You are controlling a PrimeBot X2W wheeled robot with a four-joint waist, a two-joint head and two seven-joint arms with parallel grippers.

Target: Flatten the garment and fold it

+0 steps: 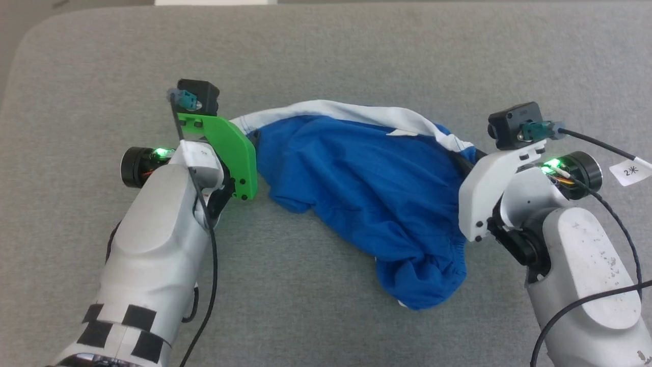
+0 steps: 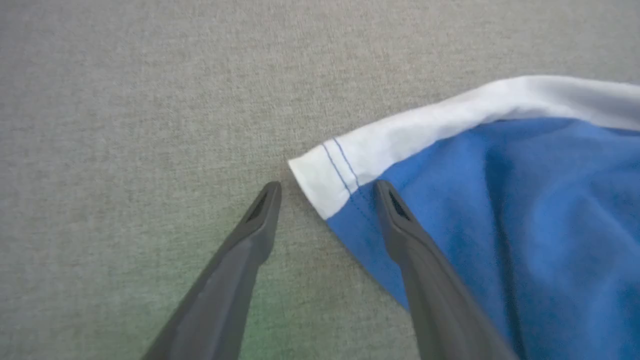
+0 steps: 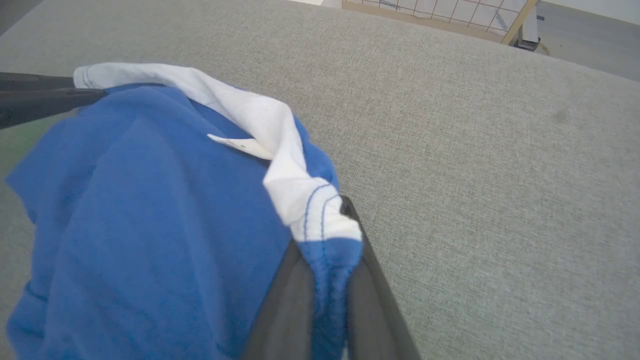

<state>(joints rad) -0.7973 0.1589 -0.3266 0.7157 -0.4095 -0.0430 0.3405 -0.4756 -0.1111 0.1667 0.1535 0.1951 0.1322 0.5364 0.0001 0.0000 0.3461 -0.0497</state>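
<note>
The garment (image 1: 367,193), bright blue shorts, lies rumpled on the grey padded surface (image 1: 326,46) in the middle of the head view, stretched between the two arms. Its white waistband (image 1: 336,109) arches along the far edge from one gripper to the other. The blue cloth sags toward the robot in loose folds and bunches into a lump at the near right. A small white tag (image 3: 242,145) pokes out just under the waistband, nearer its right end. At the left end, the waistband's stitched corner lies flat on the surface between the spread fingers of the left gripper (image 2: 327,186). That gripper is released and grasps nothing. One finger stands over bare grey surface just beside the corner and the other lies over the blue cloth; whether that one touches the cloth I cannot tell. At the right end, the right gripper (image 3: 325,235) is clenched on the other waistband corner, with white and blue fabric pinched between its two fingers and lifted slightly off the surface. In the head view a green bracket (image 1: 229,153) on the left wrist sits against the garment's left edge, and a white bracket (image 1: 484,183) on the right wrist sits against its right edge. A cable with a white label (image 1: 630,171) trails off to the right.
</note>
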